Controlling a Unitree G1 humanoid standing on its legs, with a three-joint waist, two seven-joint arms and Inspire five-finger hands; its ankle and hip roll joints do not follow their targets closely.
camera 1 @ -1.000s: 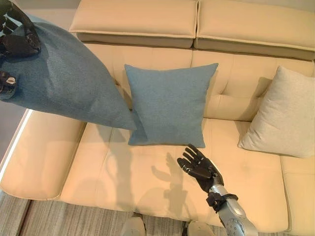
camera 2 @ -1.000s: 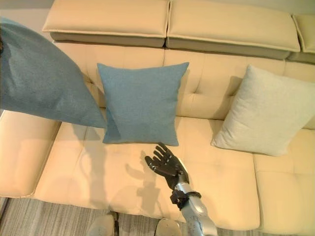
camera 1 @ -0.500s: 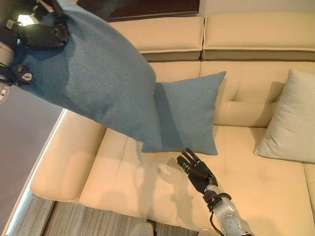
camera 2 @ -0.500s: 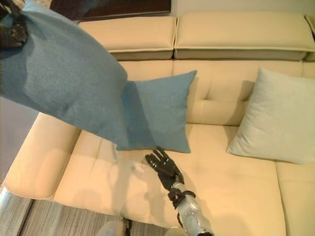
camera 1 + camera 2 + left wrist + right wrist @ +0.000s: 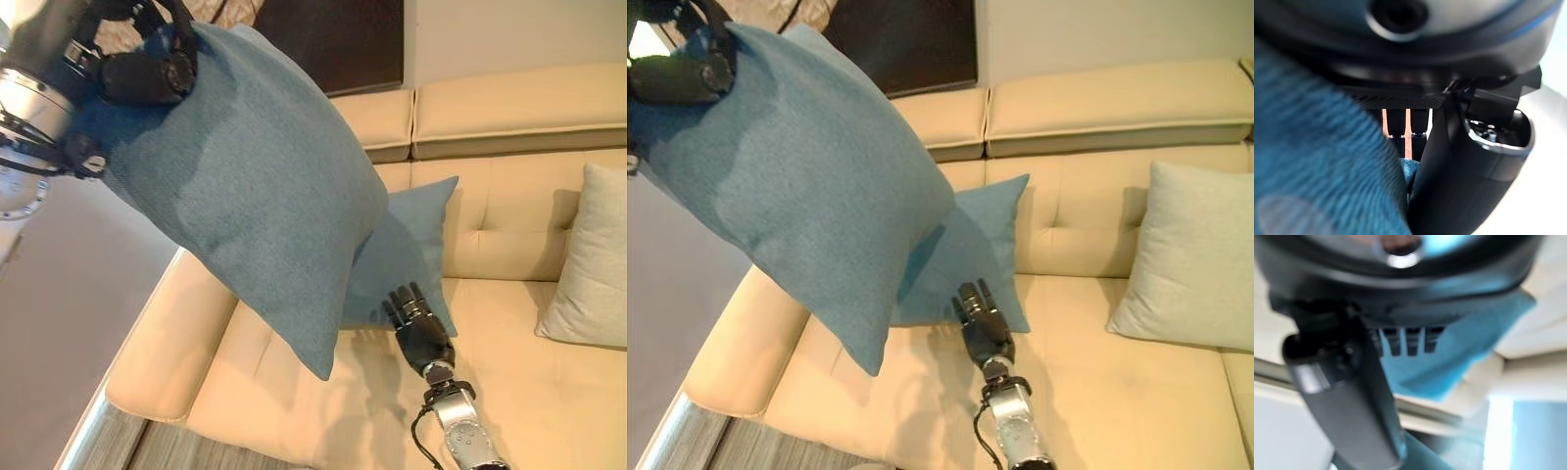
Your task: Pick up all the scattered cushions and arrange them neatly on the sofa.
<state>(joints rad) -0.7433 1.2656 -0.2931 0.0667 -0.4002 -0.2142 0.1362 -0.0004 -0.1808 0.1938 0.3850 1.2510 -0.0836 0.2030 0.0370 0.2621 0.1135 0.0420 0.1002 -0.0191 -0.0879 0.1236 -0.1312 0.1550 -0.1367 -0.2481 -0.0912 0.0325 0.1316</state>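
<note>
My left hand (image 5: 147, 73) is raised at the upper left, its fingers curled round the top corner of a large blue cushion (image 5: 255, 196), which hangs tilted in the air over the sofa's left end. A second blue cushion (image 5: 411, 255) leans upright against the sofa back (image 5: 509, 108), partly hidden behind the held one. A pale grey cushion (image 5: 593, 264) leans at the right. My right hand (image 5: 421, 328) hovers low over the seat (image 5: 529, 392) with straight fingers, just in front of the second blue cushion's lower corner.
The cream sofa's left armrest (image 5: 162, 362) lies below the hanging cushion. Striped floor (image 5: 108, 441) runs along the sofa's front. A dark panel (image 5: 343, 44) stands on the wall behind the sofa.
The view has swung left and up. My left hand has carried the blue cushion higher and further right, over the second cushion. The right hand has moved up to that cushion's lower corner.
</note>
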